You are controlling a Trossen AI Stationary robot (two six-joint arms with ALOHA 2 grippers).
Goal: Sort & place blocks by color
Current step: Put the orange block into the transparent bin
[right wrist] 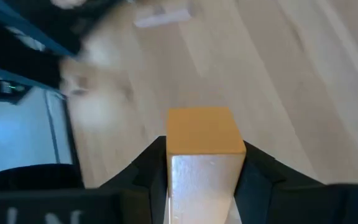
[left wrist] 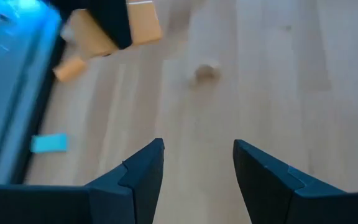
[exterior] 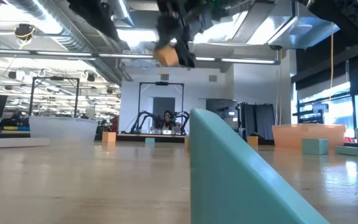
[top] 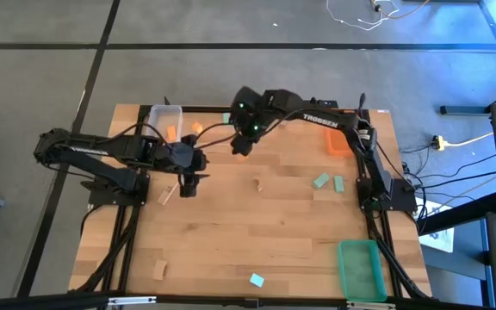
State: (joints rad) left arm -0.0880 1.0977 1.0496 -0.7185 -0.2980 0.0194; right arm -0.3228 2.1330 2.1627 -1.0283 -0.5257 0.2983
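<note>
Fingers [right wrist: 201, 171] clamp a smooth square-ended orange block [right wrist: 202, 130].

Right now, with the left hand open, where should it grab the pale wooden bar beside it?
Probably at mid-length, across the narrow width of the pale wooden bar, coming straight down. It lies flat and diagonal on the table, so the left hand, open beside it, should turn to span its long sides. The right hand holds an orange block.

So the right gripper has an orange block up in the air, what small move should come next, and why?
Probably carry it toward the orange bin. The right gripper is shut on the orange block, lifted off the table, and that bin matches its colour. The left gripper waits open.
</note>
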